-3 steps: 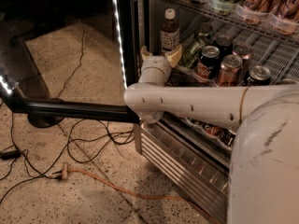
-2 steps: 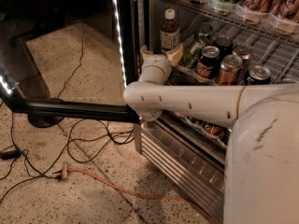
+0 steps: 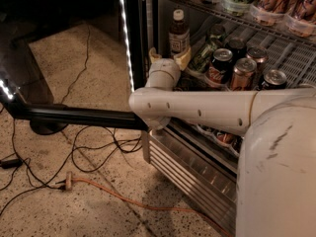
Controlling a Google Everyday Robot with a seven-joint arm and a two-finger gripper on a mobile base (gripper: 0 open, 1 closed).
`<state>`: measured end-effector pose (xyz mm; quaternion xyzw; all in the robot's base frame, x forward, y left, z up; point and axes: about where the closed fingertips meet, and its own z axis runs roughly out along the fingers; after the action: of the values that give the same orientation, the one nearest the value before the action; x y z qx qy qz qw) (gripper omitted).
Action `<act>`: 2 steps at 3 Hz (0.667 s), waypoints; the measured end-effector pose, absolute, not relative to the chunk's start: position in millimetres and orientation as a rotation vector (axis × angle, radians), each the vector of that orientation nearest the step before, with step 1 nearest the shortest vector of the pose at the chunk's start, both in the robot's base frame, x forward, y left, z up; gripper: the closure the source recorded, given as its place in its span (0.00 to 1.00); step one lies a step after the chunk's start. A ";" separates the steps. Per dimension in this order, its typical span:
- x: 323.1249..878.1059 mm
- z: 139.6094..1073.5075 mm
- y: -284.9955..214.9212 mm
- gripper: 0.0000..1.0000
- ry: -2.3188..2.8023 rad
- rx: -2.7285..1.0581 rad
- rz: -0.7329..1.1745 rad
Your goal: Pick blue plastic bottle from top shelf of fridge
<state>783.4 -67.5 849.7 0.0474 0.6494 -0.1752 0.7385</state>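
While the pincer closes at the fridge shelf edge, the blue plastic bottle stands upright between its tips (cans crowd the right). Grasp step, I judge; next: finish clenching, lift bottle.

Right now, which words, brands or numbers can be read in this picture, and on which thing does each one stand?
No text can be read with certainty.
On the blue plastic bottle: the pale label carries print, too blurred to read.
On the dark soda can and the copper can: markings, too blurred to read.
On the gripper, closing around the bottle's base inside the fridge: no writing visible.
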 end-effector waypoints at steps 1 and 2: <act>778.2 849.7 -63.2 0.70 1.425 0.104 -0.385; 775.5 850.5 -60.8 0.93 1.425 0.104 -0.385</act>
<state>775.5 -60.8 850.5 0.0474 0.6494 -0.1753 0.7385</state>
